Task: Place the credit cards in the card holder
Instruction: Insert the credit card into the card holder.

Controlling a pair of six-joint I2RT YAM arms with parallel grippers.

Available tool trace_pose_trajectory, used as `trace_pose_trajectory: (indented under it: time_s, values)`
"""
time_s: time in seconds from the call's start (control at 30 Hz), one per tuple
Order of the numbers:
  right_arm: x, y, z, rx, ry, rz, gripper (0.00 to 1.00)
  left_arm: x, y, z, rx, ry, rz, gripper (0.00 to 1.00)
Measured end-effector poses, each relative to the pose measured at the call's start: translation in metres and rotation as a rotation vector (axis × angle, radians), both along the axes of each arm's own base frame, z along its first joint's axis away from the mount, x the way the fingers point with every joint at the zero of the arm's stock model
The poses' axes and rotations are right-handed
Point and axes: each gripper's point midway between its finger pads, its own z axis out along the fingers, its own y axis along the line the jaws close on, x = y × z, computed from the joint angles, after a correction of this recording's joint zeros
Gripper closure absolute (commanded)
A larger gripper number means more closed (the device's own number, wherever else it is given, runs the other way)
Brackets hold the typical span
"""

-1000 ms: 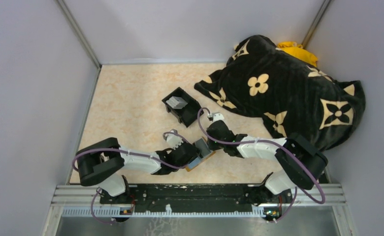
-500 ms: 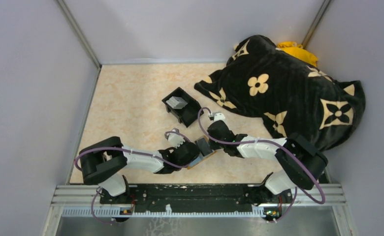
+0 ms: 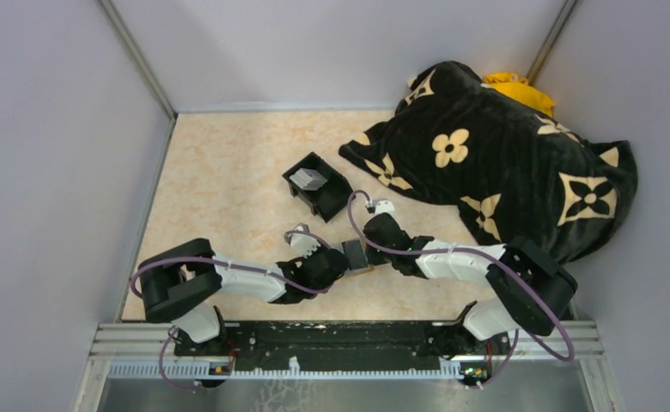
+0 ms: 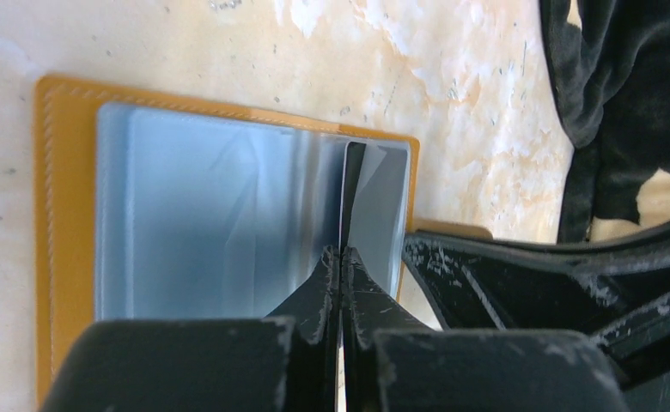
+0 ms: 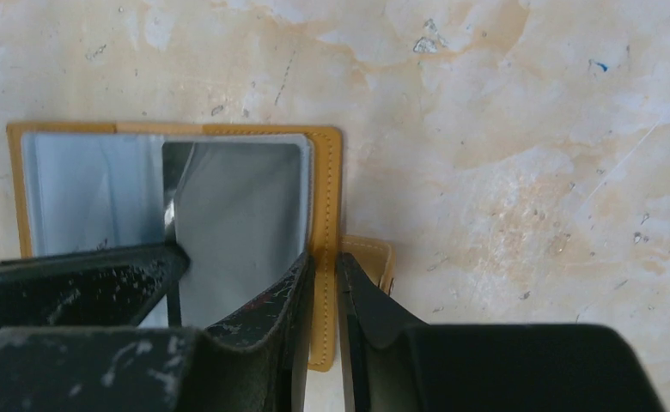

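Observation:
The orange-tan card holder (image 3: 356,257) lies open on the table between my two grippers. In the left wrist view its pale blue-grey pockets (image 4: 220,215) face the camera. My left gripper (image 4: 342,251) is shut on a thin credit card (image 4: 344,197), seen edge-on, standing at the holder's right-hand pocket. My right gripper (image 5: 325,257) is nearly shut on the holder's orange edge (image 5: 325,189) beside its little tab (image 5: 374,257). In the right wrist view the grey card (image 5: 237,215) covers the right pocket. More pale cards (image 3: 308,178) lie in the black box (image 3: 336,199).
A black blanket with tan flowers (image 3: 503,163) is heaped at the back right, over something yellow (image 3: 512,88). Grey walls close in the left, back and right. The black rail (image 3: 340,339) with the arm bases runs along the near edge.
The holder has shifted up and right and shows less of its orange edge. My left gripper has closed, while my right one has stayed nearly shut.

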Motion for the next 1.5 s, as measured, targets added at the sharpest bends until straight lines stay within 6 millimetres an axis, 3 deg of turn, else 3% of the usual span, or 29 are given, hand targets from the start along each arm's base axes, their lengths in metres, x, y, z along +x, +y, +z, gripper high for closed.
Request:
trace_pose_trajectory:
  time_s: [0.33, 0.6, 1.03, 1.23, 1.5]
  values:
    - [-0.018, 0.004, 0.000, 0.005, 0.036, 0.030, 0.81, 0.016, 0.021, -0.004, -0.007, -0.057, -0.006, 1.00]
    - [-0.022, 0.002, -0.001, -0.005, 0.046, 0.036, 0.81, 0.013, 0.007, -0.003, -0.015, -0.097, -0.143, 1.00]
    - [-0.022, 0.002, -0.001, -0.005, 0.046, 0.036, 0.81, 0.004, 0.003, 0.000, 0.079, -0.132, -0.280, 0.63]
    - [-0.021, 0.003, -0.001, -0.003, 0.045, 0.037, 0.81, 0.003, 0.010, 0.010, 0.082, -0.129, -0.261, 0.54]
    - [-0.022, 0.003, 0.000, -0.004, 0.045, 0.038, 0.81, 0.012, 0.016, 0.024, 0.121, -0.160, -0.219, 0.54]
